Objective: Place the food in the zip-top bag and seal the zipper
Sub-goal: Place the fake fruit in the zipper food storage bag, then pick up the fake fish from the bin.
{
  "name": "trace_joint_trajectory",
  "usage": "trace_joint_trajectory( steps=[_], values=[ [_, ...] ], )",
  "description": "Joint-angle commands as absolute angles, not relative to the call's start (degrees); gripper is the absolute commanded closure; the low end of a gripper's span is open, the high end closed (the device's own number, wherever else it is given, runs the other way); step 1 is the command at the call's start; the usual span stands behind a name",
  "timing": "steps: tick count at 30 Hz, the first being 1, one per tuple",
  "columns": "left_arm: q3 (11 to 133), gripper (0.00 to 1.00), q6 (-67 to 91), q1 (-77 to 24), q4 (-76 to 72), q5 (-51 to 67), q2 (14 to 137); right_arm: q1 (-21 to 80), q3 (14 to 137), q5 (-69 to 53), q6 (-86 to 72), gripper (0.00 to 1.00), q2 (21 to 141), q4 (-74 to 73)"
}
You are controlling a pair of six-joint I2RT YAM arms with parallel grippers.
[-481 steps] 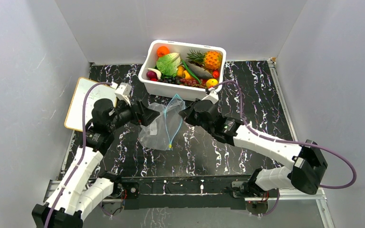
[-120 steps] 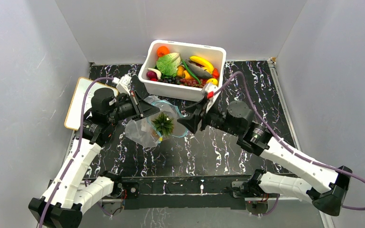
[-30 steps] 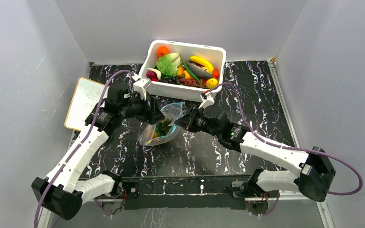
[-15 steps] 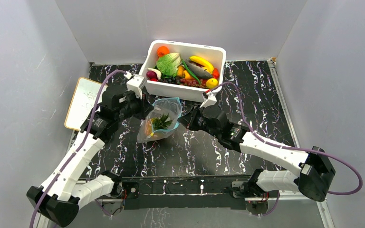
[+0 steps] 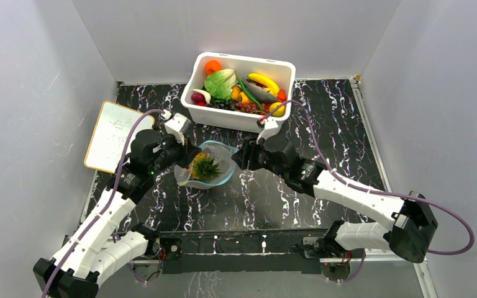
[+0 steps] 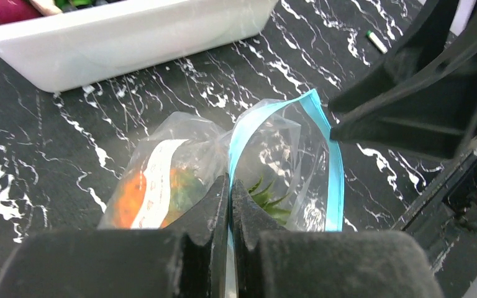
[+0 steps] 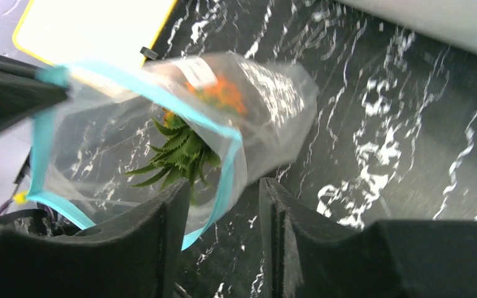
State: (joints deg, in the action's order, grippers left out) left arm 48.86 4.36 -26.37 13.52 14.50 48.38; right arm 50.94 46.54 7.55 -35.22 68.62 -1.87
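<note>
near the tub (image 5: 221,117), left gripper (image 6: 228,184) pinches the zip-top bag (image 6: 286,155) (pineapple (image 5: 205,166) inside); right gripper (image 7: 225,185) gapes.

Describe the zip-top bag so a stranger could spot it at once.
Start at the white tub of toy food at the far side of the black marbled table. In front of it sits the zip-top bag, a clear crinkly pouch. Only it has a teal-blue zipper strip and an orange pineapple inside.

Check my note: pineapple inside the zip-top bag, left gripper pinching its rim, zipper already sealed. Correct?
No. The zipper is unsealed: the right wrist view shows the mouth of the zip-top bag gaping open. The pineapple is inside, and the left gripper does pinch the rim.
</note>
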Motion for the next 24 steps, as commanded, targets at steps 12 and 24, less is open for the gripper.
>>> trace_joint_trajectory(
  steps=[12, 24],
  values=[
    [38.8, 1.00, 5.4, -26.5, 7.2, 19.6, 40.8, 35.5, 77.5, 4.3, -4.5, 0.38, 80.1, -17.5],
    [37.8, 1.00, 4.8, -26.5, 6.6, 22.2, 39.9, 26.3, 101.5, 3.2, 8.3, 0.41, 104.7, -30.8]
  ],
)
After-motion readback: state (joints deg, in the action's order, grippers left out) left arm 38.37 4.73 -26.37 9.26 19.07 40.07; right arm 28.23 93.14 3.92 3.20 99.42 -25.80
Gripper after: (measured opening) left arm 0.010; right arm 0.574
